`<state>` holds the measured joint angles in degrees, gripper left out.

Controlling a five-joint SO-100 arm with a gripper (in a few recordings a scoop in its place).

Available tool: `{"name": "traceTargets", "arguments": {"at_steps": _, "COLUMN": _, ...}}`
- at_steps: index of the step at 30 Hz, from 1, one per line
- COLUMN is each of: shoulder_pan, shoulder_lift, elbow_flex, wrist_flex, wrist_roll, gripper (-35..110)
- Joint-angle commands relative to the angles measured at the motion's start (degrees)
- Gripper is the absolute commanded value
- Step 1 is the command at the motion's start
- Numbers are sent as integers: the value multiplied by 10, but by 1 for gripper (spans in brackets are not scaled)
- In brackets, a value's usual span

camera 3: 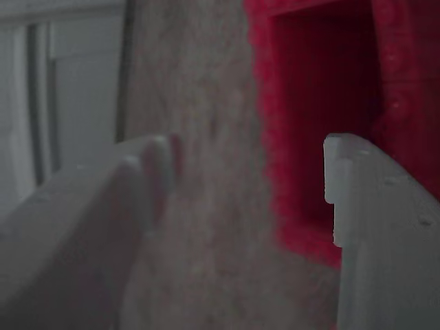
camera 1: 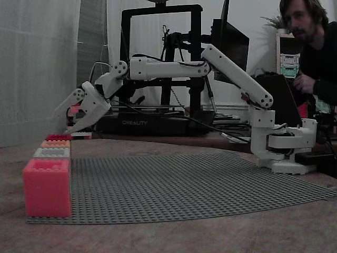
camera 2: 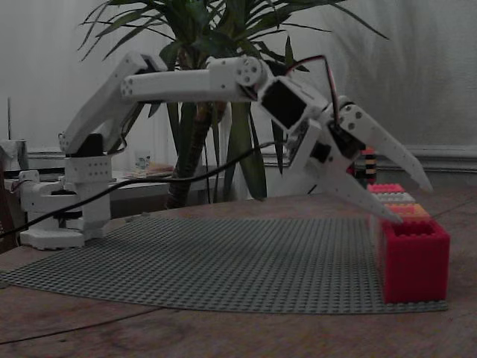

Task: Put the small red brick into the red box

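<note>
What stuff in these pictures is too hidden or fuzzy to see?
1. Inside of the red box: its front wall hides it in a fixed view, and in the wrist view it is dark and blurred.
2. Whether the small red brick lies in there: cannot tell.
3. The open gripper: blurred and cut off by the wrist view's bottom edge.
4. The orange box: mostly hidden behind the grey box in a fixed view.

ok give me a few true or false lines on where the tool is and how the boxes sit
1. The tool is open. True.
2. The tool hangs over the coral-pink box. False: it is above the rim of the red box; the coral-pink box is at the other end of the row.
3. The boxes stand in one row along an edge of the grey baseplate. True.
4. The red box is closed by a lid. False: its top is open, and the wrist view looks into it.
</note>
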<state>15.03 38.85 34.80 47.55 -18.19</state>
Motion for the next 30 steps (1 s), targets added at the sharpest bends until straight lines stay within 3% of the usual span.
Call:
{"name": "traceTargets", "arguments": {"at_steps": 1, "shoulder_pan": -18, "shoulder_lift": 162, "elbow_flex": 39, "wrist_flex": 4, "wrist_roll": -4, "gripper": 4}}
{"name": "traceTargets", "arguments": {"at_steps": 8, "shoulder_pan": -65, "shoulder_lift": 358, "elbow_flex": 250, "wrist_flex": 43, "wrist_roll": -51, "gripper": 0}}
{"name": "traceTargets", "arguments": {"at_steps": 18, "shoulder_pan": -98, "shoulder_lift": 676, "elbow_flex": 642, "wrist_flex": 106, "wrist_roll": 11, "gripper": 0}}
{"name": "traceTargets", "arguments": {"at_steps": 24, "shoulder_pan": -120, "shoulder_lift": 852, "elbow_flex": 874, "wrist_flex": 109, "wrist_roll": -11, "gripper": 0}}
{"name": "traceTargets", "arguments": {"at_steps": 30, "shoulder_pan": -149, "shoulder_lift": 1033, "elbow_flex": 1041, "wrist_flex": 203, "wrist_roll": 21, "gripper": 1}}
